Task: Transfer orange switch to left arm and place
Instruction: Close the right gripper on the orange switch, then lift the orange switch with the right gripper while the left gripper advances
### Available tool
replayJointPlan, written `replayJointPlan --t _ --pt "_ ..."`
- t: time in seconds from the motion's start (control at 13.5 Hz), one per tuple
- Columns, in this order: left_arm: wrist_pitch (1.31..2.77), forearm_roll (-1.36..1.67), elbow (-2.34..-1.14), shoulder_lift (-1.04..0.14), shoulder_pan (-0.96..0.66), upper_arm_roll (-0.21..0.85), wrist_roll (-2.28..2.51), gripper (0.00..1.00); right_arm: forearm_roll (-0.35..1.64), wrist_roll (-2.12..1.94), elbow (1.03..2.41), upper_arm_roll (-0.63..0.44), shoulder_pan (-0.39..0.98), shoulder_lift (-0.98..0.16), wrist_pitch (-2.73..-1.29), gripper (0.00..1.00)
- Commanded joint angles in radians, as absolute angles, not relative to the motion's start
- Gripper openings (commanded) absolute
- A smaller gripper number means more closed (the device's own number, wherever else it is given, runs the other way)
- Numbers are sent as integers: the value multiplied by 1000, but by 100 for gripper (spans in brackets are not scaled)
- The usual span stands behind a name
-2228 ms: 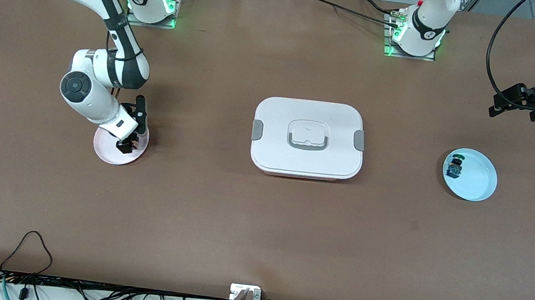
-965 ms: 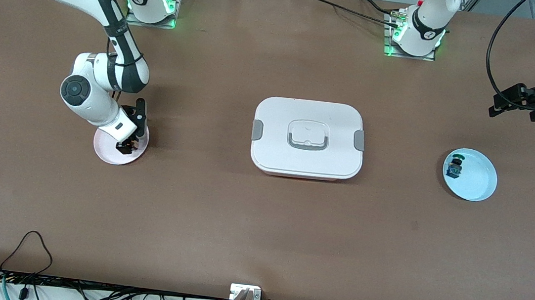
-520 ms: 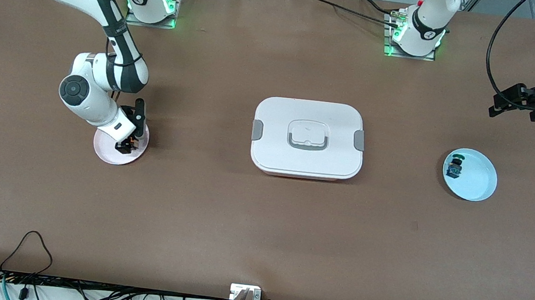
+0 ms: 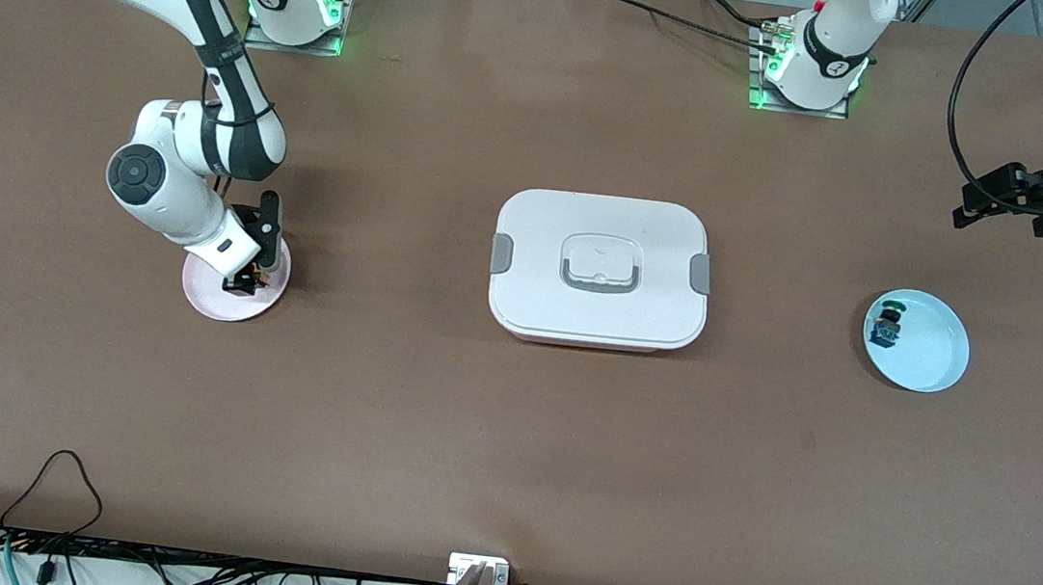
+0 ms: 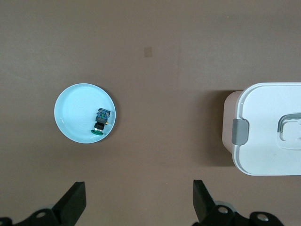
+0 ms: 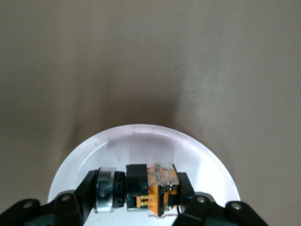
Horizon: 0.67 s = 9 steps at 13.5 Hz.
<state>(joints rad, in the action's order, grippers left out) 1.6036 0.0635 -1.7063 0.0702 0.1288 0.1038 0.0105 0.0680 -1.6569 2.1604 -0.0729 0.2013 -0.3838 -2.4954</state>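
The orange switch point(image 4: 259, 280), with its orange body and black cap, lies sideways between the fingers of my right gripper point(image 4: 245, 284), which is shut on it just over the pink plate point(image 4: 209, 298). In the right wrist view the switch point(image 6: 155, 190) fills the gap of the right gripper point(image 6: 137, 194), with the plate point(image 6: 141, 141) below it. The white box point(image 4: 600, 267) sits at the table's middle. My left gripper point(image 4: 972, 206) is open and empty, held in the air at the left arm's end of the table; its own view shows it point(image 5: 138, 188) over bare table.
A light blue plate point(image 4: 936, 356) with a blue-bodied, green-capped switch point(image 4: 886, 326) lies toward the left arm's end; both show in the left wrist view, plate point(image 5: 75, 110) and switch point(image 5: 100, 121), along with the box's end point(image 5: 263, 141). Cables run along the table's near edge.
My right arm has shifted slightly and stayed at about the same height with the orange switch held over the pink plate. The left arm has not moved.
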Motion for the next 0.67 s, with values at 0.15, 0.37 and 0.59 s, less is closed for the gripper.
replayJointPlan --t 0.15,0.37,0.59 --pt "1598 34 -1701 71 130 113 15 100 84 -1672 2126 -81 196 -237 -2266 3" --pt "1595 35 -1701 69 129 117 26 100 83 -1661 2027 -100 195 -163 -2058 3" --pt "1594 51 -1701 58 120 120 28 100 80 -1657 1887 -127 193 -141 -1878 1"
